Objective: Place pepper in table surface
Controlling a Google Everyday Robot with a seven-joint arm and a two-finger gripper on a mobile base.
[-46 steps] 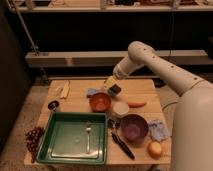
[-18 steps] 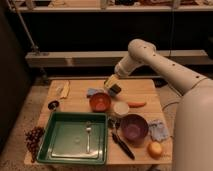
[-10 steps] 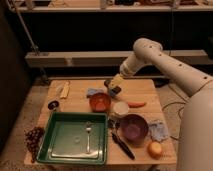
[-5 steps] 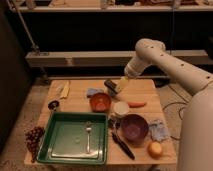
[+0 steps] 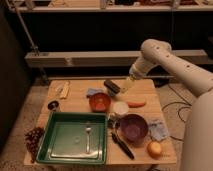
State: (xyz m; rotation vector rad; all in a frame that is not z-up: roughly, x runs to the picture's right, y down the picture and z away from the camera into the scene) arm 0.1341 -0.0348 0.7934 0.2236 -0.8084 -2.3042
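Front of bench [image 5: 76,102]: green tray [image 5: 44,141], purple bowl [image 5: 132,127], round fruit [image 5: 155,148].

Mid-bench: the pepper [image 5: 136,104] lies flat on bare wood, just right of a white cup [image 5: 120,108], with nothing touching it. Placement is judged complete.

Rear: the gripper [image 5: 126,85] hangs beside a black block [image 5: 112,86], apart from the pepper and apparently empty. Whether it is spread or closed cannot be told.
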